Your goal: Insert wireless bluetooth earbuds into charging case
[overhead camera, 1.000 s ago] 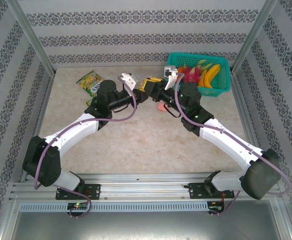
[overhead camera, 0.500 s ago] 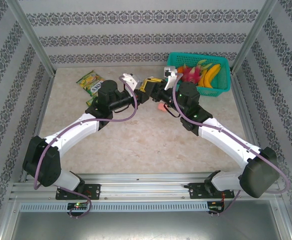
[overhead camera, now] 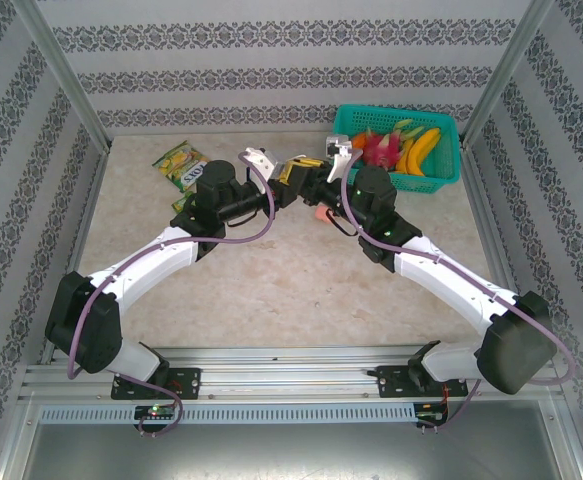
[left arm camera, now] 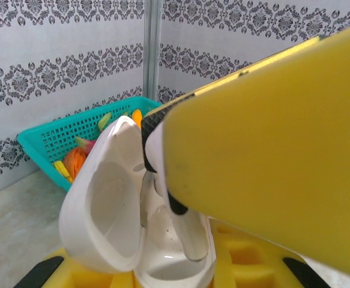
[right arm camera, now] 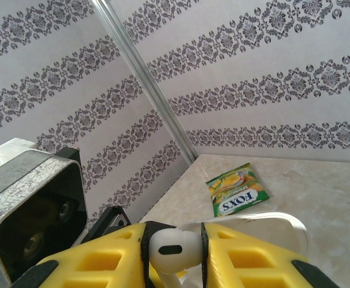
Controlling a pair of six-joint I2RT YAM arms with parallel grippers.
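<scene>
Status at inspection: the first insertion is judged to be in progress, not complete.

The left gripper (overhead camera: pixel 287 176) is raised above the middle of the table (overhead camera: pixel 271 270) and is closed on a white charging case (left arm camera: pixel 126 222), which is held between its yellow fingers with the lid swung open to one side.

The right gripper (overhead camera: pixel 319 182) is met nose to nose with the left. Its fingers are clamped narrowly on one white earbud (right arm camera: pixel 173 247), with the round head pinched between the pads.

In the left wrist view, the earbud's stem is seen reaching down into the open case. Whether it is in the correct well, or fully bottomed, cannot be told.

Outstanding, by judgement: the earbud is to be seated and released, any remaining earbuds are to be placed, and the lid is to be shut.

A small pink item (overhead camera: pixel 318 212) is noted on the table beneath the grippers; its identity cannot be confirmed.

A teal basket (overhead camera: pixel 446 170) of fruit and a candy packet (right arm camera: pixel 238 192) are noted at the far side, well apart from the work.
</scene>
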